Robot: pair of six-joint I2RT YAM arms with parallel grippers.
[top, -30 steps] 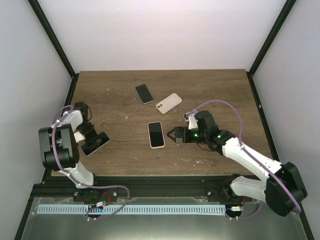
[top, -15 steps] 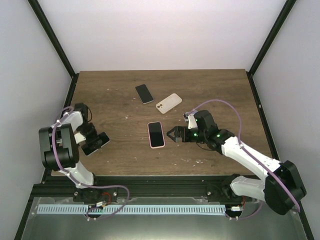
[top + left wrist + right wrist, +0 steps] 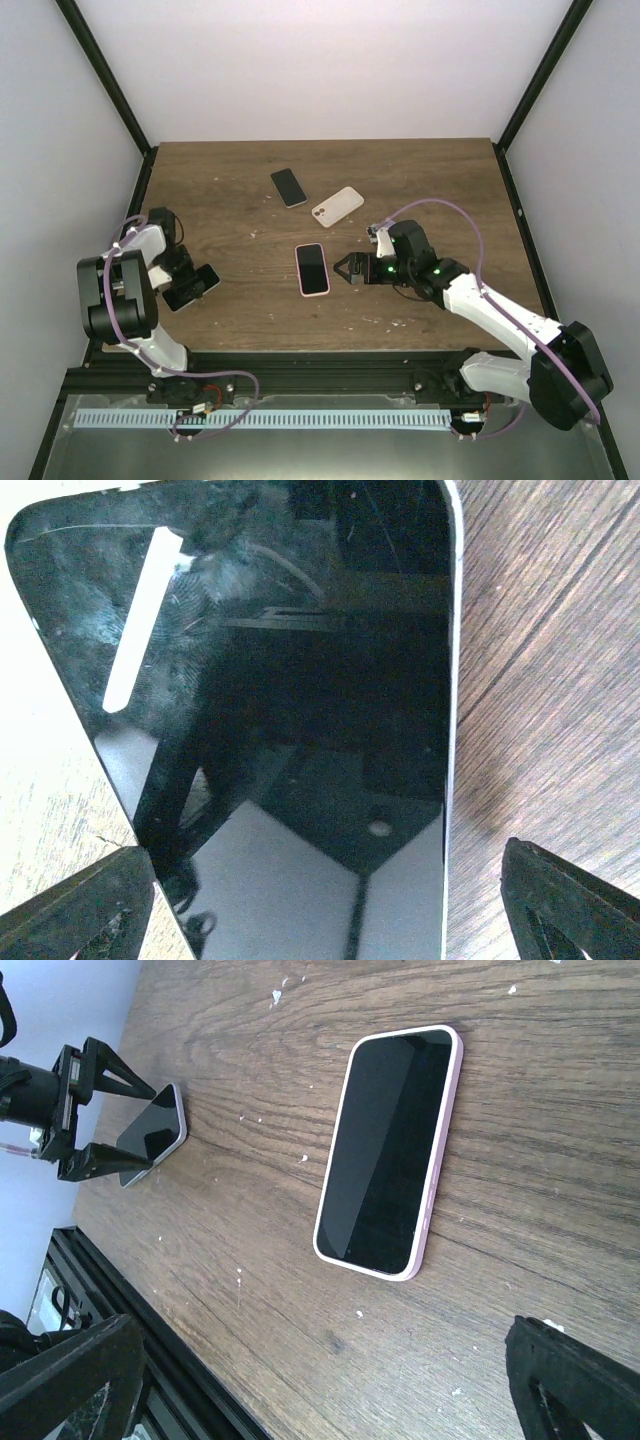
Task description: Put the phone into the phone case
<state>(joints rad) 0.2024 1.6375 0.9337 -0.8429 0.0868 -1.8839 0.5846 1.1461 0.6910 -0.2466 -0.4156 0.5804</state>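
A dark-screened phone with a pale edge lies near the table's left edge and fills the left wrist view. It also shows as the phone in the top view. My left gripper stands open around its near end, with a gap at the right fingertip. In the middle lies a phone in a pink case. My right gripper hovers open just right of it, holding nothing. A bare black phone and an empty white phone case lie further back.
The black frame rail runs along the table's near edge. The left table edge is close behind my left arm. White specks dot the wood.
My left gripper's jaws have widened off the phone's sides and the arm has shifted slightly back. The right arm has barely moved.
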